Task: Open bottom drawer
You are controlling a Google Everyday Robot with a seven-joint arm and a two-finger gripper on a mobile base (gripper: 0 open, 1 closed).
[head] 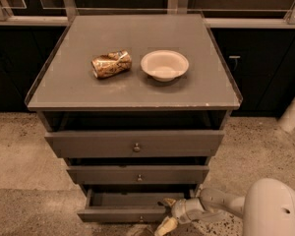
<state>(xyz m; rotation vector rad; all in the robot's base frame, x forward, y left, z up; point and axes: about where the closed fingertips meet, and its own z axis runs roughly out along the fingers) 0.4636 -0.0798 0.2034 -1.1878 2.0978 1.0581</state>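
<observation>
The grey cabinet has three drawers. The bottom drawer (123,214) is the lowest and narrowest front, with a tiny knob (140,219); it stands pulled out further than the two above, and its dark inside shows. My gripper (166,214) sits low at the drawer's right front corner, on the end of the white arm (221,204) that reaches in from the lower right. One pale finger (165,225) points down below the drawer front and another (167,201) lies by the drawer's rim.
A crushed can (111,64) and a white bowl (164,65) lie on the cabinet top (78,90). The top drawer (134,143) and middle drawer (137,174) are slightly ajar. Dark cabinets line the back wall. A white post (294,111) stands at the right.
</observation>
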